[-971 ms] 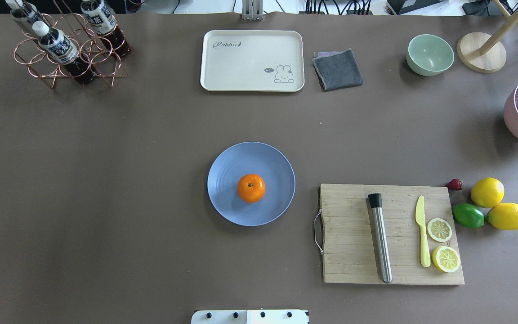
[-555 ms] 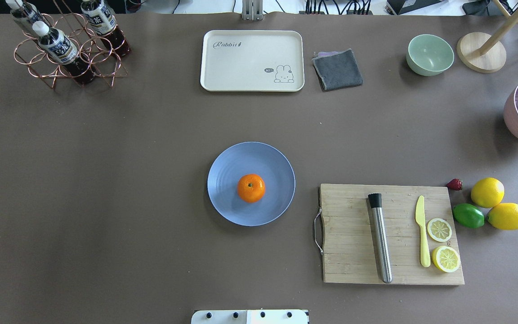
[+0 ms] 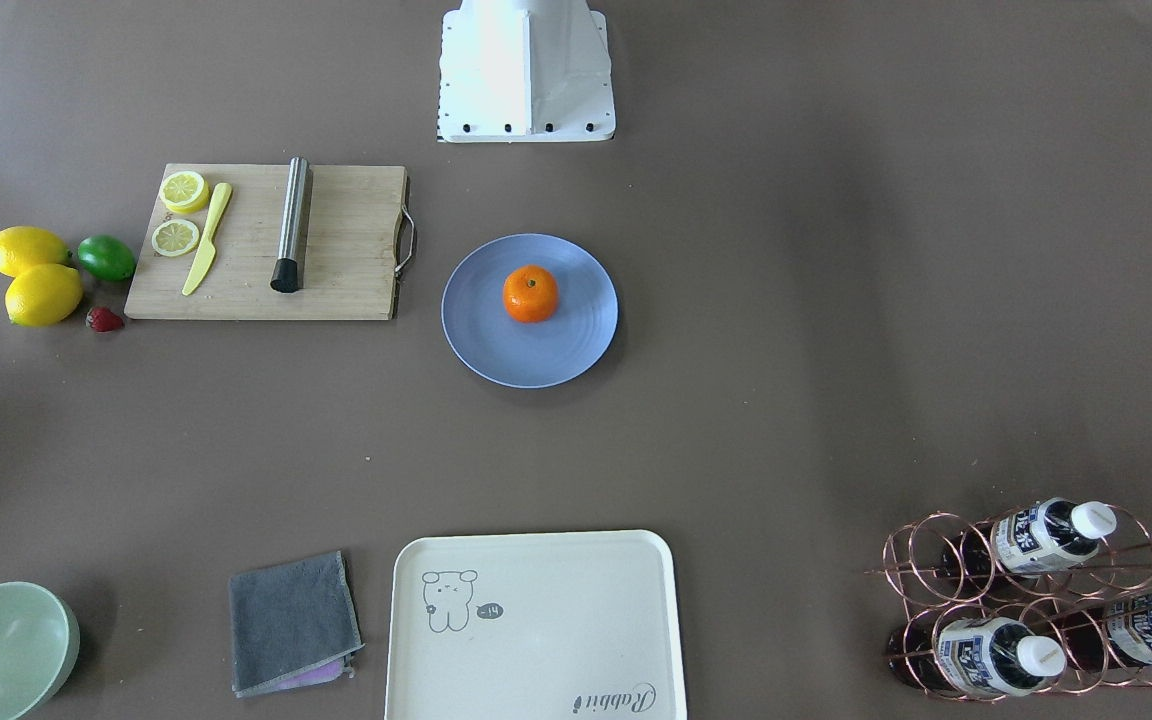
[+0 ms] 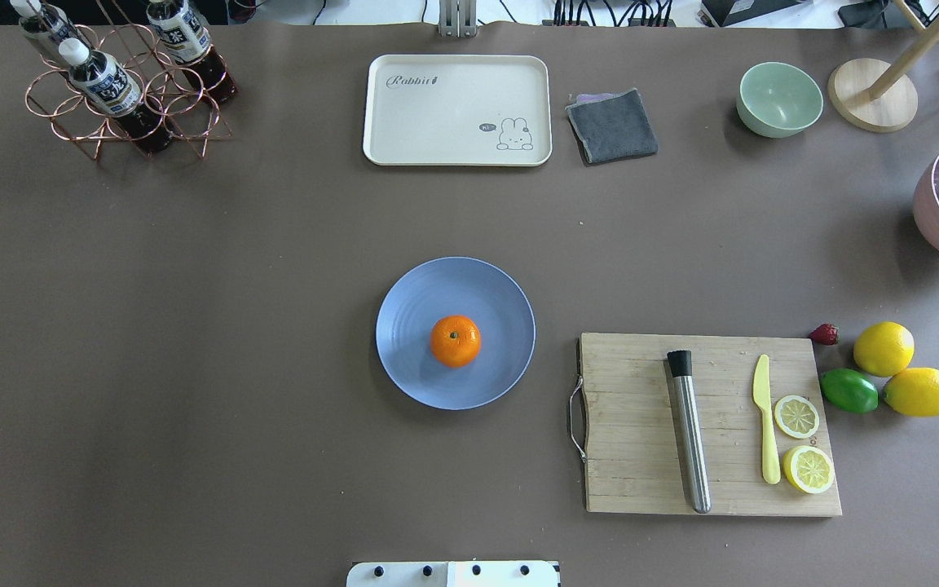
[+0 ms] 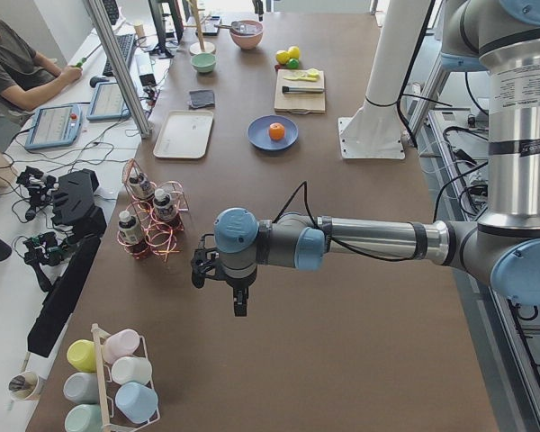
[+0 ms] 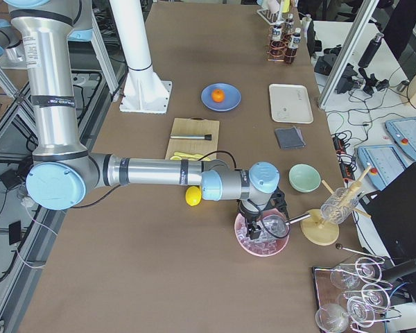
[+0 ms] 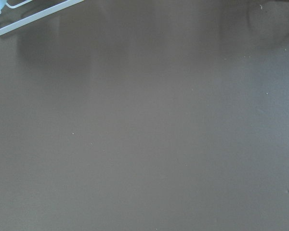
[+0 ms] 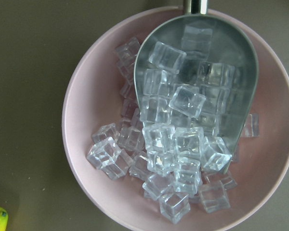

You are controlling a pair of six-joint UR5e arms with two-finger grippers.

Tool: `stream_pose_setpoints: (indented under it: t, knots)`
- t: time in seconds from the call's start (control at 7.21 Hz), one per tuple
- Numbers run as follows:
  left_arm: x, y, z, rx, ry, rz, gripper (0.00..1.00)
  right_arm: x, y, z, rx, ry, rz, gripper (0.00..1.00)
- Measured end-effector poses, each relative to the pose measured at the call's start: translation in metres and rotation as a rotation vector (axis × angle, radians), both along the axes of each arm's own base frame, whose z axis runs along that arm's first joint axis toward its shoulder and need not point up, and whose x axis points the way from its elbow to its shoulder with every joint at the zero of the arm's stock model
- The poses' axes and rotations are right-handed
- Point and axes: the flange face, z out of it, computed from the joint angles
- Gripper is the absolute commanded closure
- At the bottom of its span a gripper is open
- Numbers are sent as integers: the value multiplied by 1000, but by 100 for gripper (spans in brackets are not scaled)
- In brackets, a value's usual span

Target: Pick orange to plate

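Placement: small round bright-orange mandarin (image 4: 455, 341) stem-up mid-frame, near centre of round periwinkle-blue plate (image 4: 421, 297), unlikely to roll off. Left gripper (image 5: 240, 306), right gripper (image 6: 253, 222) parked well apart; both fully open.

The cream tray (image 4: 457, 102) carries the word "Rabbit" (image 4: 412, 81) in slanted script at one corner. Beside the small rabbit drawing (image 4: 514, 134) at the opposite corner is a tiny speech bubble (image 4: 487, 127) whose letters look like "hi" but are too small to be sure of; in the front-facing view the same word (image 3: 614, 699) stands upside down. The bottles (image 4: 103, 81) standing in the copper wire rack (image 4: 184, 102) wear dark blue and white labels with large printed characters, too small and blurred to read.
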Motion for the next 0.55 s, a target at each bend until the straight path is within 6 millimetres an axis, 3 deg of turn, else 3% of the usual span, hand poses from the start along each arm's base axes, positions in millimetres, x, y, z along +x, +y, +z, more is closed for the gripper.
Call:
stream_pose_setpoints:
  t: [0.55]
  knots:
    - [0,9,2,12,50,-1,2,-2,5,0,-3,-9,-3,0]
